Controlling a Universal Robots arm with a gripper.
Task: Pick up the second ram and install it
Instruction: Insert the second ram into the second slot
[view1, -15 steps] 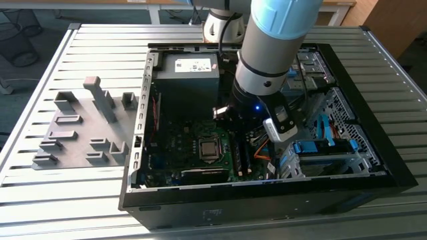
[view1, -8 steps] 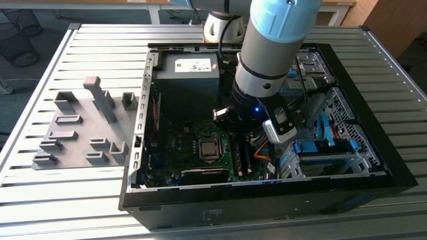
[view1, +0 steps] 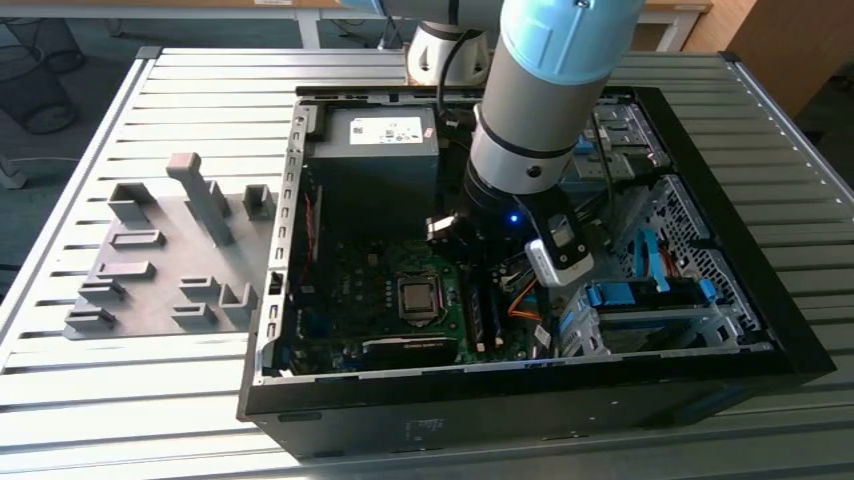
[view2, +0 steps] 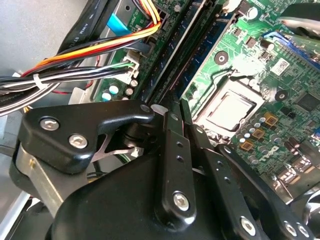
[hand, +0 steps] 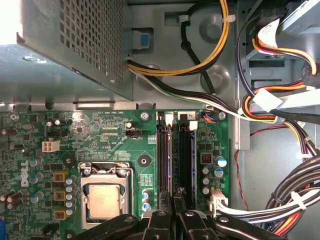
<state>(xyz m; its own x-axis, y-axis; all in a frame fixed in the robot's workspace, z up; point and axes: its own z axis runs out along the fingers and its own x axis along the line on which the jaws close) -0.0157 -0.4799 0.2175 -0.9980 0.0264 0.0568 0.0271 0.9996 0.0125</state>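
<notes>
Jaws narrow, fingers (hand: 172, 220) close together right over the memory slots, tips at the slot ends; whether they pinch anything, cannot tell. Computer case (view1: 747, 370) sits open on the slatted table (view1: 80, 400), arm (view1: 547, 90) reaching inside. Motherboard (hand: 125, 150) below. Second ram (hand: 186, 155) sits upright in its slot beside the first stick (hand: 164, 155).

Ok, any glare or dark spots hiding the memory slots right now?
In the first wrist view the memory slots are evenly lit, with a blown-out patch at one corner. In the second wrist view glare whitens the board near the processor socket. In the exterior view the case interior is dim.
</notes>
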